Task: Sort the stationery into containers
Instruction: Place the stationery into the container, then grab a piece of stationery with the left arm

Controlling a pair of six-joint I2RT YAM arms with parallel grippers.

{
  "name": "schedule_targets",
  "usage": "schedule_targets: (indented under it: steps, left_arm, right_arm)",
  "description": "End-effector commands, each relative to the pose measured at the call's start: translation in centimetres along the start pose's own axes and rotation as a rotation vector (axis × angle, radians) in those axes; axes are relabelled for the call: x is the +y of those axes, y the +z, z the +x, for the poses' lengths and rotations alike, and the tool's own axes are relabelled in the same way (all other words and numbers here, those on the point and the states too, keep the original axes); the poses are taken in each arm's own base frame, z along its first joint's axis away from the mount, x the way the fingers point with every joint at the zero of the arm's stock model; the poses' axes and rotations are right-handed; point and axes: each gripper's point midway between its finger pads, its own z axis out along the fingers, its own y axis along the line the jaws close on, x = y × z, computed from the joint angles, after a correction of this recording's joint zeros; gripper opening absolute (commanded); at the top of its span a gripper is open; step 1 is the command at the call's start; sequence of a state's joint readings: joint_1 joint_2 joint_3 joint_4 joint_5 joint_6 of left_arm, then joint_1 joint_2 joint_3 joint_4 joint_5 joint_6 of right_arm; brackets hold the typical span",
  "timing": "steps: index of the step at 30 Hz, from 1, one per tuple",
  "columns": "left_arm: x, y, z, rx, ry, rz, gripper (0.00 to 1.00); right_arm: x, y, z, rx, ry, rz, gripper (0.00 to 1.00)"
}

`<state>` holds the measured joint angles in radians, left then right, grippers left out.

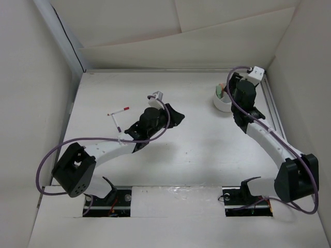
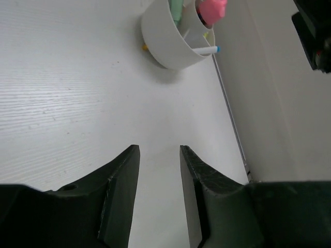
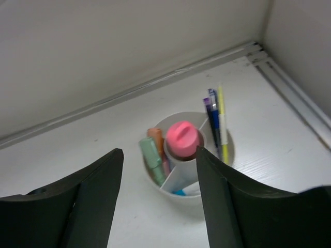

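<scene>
The round white divided cup (image 1: 222, 107) stands at the back right. In the right wrist view the cup (image 3: 187, 200) holds a stubby pink-capped item (image 3: 182, 139), a green marker (image 3: 151, 157), an orange marker (image 3: 156, 137), blue pens (image 3: 211, 116) and a yellow pen (image 3: 222, 121). My right gripper (image 3: 159, 151) is open and empty just above the cup. A thin white pen with a red tip (image 1: 119, 110) and a thin pen (image 1: 117, 125) lie on the table at left. My left gripper (image 2: 159, 150) is open and empty over mid-table (image 1: 179, 116), right of those pens.
White walls enclose the table on the left, back and right. A metal rail (image 1: 272, 111) runs along the right edge close to the cup. The left wrist view shows the cup (image 2: 163, 44) ahead, with a small orange bit (image 2: 145, 47) at its base.
</scene>
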<state>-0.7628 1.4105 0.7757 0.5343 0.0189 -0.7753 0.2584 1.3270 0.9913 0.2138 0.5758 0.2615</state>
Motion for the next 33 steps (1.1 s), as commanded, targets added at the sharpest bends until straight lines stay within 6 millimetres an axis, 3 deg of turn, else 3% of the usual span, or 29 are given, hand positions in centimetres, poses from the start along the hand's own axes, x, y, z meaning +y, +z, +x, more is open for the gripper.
schedule_targets:
  steps: [1, 4, 5, 9, 14, 22, 30, 33]
  left_arm:
    - [0.6, -1.0, -2.6, -0.104, -0.039, -0.080, 0.34]
    - [1.9, -1.5, -3.4, -0.137, -0.049, -0.145, 0.35]
    - [2.2, -1.5, -3.5, -0.140, -0.047, -0.167, 0.35]
    - [3.0, -2.5, -4.4, -0.184, -0.063, -0.228, 0.36]
    - [5.5, -4.2, -6.0, -0.266, -0.051, -0.378, 0.36]
    - [9.8, -8.6, -7.8, -0.377, -0.116, -0.553, 0.36]
    - [17.3, -11.3, -7.5, -0.353, -0.192, -0.753, 0.37]
    - [20.0, -11.4, -7.1, -0.327, -0.224, -0.812, 0.37]
  right_arm:
    - [2.8, -2.2, 1.5, 0.057, -0.007, -0.139, 0.63]
    - [5.0, -3.6, 2.7, 0.109, -0.035, -0.238, 0.43]
    - [5.4, -3.7, 2.8, 0.115, -0.034, -0.259, 0.29]
    - [8.1, -5.1, 4.9, 0.178, -0.056, -0.372, 0.00]
    - [9.7, -6.0, 6.2, 0.230, -0.090, -0.430, 0.00]
    - [9.9, -6.0, 5.7, 0.226, -0.091, -0.451, 0.06]
    - [10.0, -5.6, 7.0, 0.260, -0.102, -0.462, 0.32]
    - [10.4, -5.4, 7.6, 0.274, -0.107, -0.470, 0.36]
